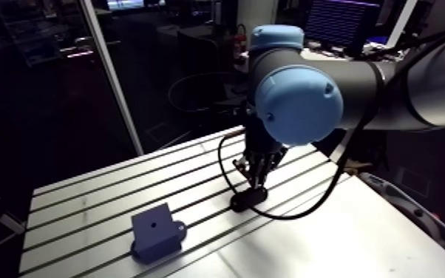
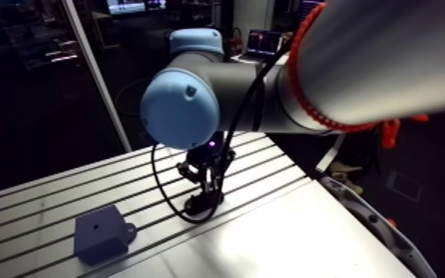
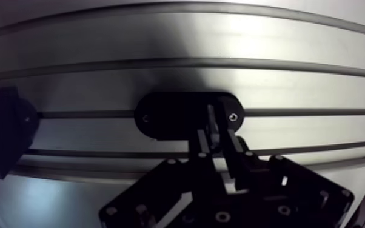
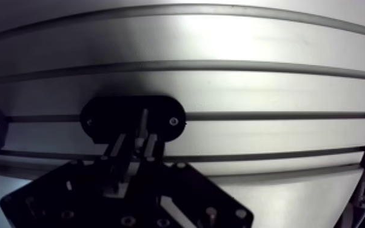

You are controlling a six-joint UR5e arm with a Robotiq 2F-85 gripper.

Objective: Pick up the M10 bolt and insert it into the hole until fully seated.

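On the slotted aluminium table (image 1: 77,203) a black oval holder plate (image 3: 173,115) sits across one of the slots, and the two-finger gripper (image 4: 136,140) hangs directly over it. Just at the gripper's working end, in the wrist view, I see a slim pale upright pin (image 4: 142,123), which I take for the M10 bolt; its head and thread are too dark to make out. I judge that the plate is there to keep the bolt standing, so that it can be taken from above without tipping. Whether the jaws are clenched on the pin or only stand close at each side of it, I cannot tell from these views. The grey-blue block with a flange (image 1: 157,231) stands well apart on the same table, with its small dark hole (image 1: 154,220) facing up — this suits a vertical insertion, I think. The arm reaches over the table from the side, and the wrist below the light-blue joint cap (image 1: 298,103) is bent so that the tool points down, nearly vertical and low over the plate.
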